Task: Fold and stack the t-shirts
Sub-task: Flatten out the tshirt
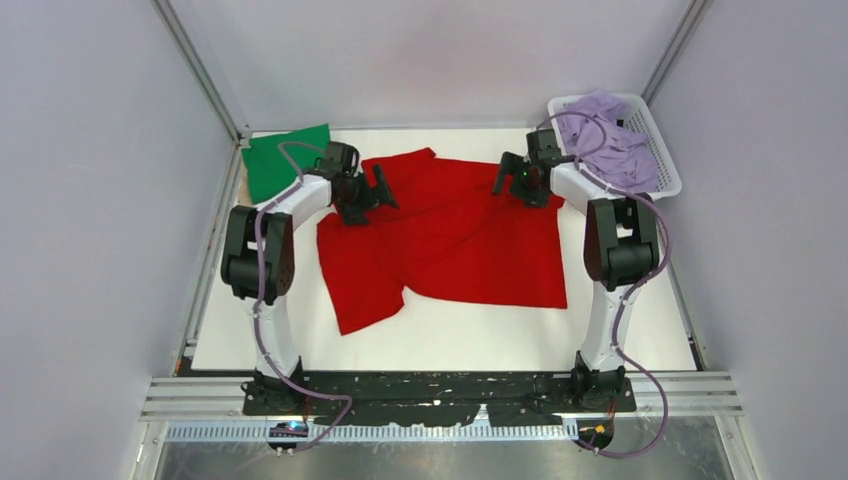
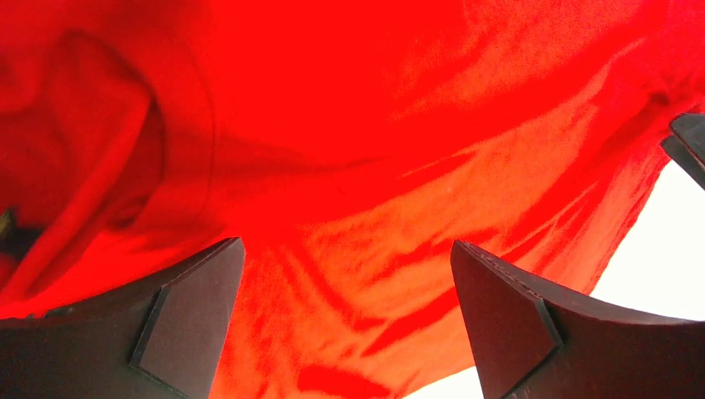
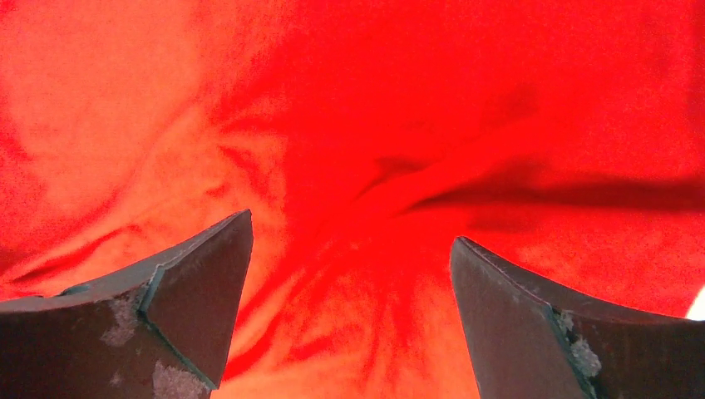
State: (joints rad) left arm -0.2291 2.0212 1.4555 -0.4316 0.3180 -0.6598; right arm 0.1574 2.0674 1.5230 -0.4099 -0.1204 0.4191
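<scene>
1. Both wrist cameras give me almost nothing but saturated red cloth, so seams and edges are hard to read there. A dark shape cut off at the right edge of the left wrist view I cannot identify.
2. From above, the left gripper [image 1: 375,195] and the right gripper [image 1: 510,178] cover the far corners of the red t-shirt [image 1: 450,240]. I cannot tell where its collar is.
3. The red t-shirt lies rumpled at the middle of the white table [image 1: 620,320]. Its longer span runs left to right, and one flap reaches toward the near left.
4. Left fingers [image 2: 191,316] stand wide apart over the cloth, with nothing between them.
5. Right fingers [image 3: 199,291] are equally wide and grip nothing.
6. A folded green t-shirt [image 1: 285,160] sits at the far left corner, partly behind the left arm's cable.
7. Lavender t-shirts [image 1: 610,145] are heaped in the white basket [image 1: 668,175] at far right. I cannot count them.
</scene>
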